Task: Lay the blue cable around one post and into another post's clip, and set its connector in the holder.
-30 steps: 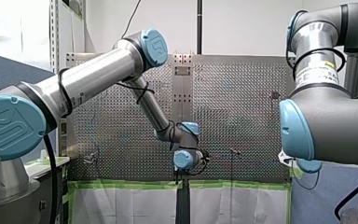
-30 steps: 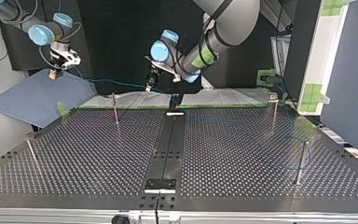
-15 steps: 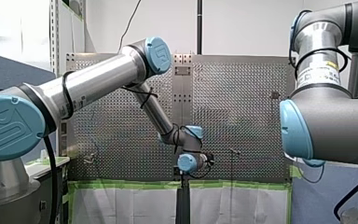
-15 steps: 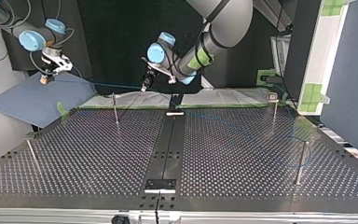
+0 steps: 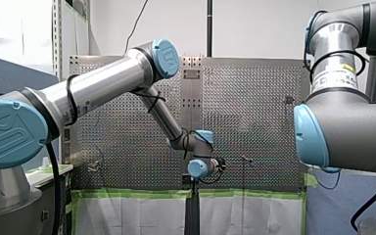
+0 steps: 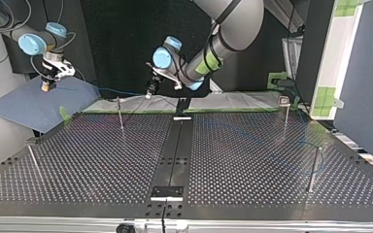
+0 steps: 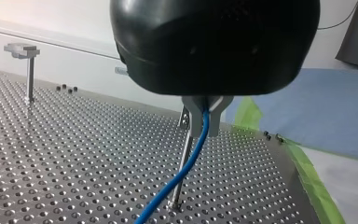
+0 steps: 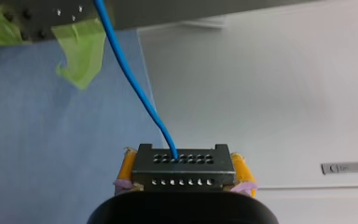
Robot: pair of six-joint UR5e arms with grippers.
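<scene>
Currently, left gripper [image 7: 204, 122]: closed on the blue cable [image 7: 186, 168], which hangs down from it.
Right gripper [image 8: 184, 169]: yellow pads [image 8: 241, 169] clamped on the connector [image 8: 182, 179], beyond the table's [image 6: 252, 160] edge.
Cable axis: stretched between both grippers, along the top view's far edge.
Nearest post [image 7: 185, 142]: just beside the left gripper; that arm is judged nearer.

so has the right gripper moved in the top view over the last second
Yes. My right gripper has shifted toward the top view's left, further from the thin post, and is now over the blue cloth.
</scene>
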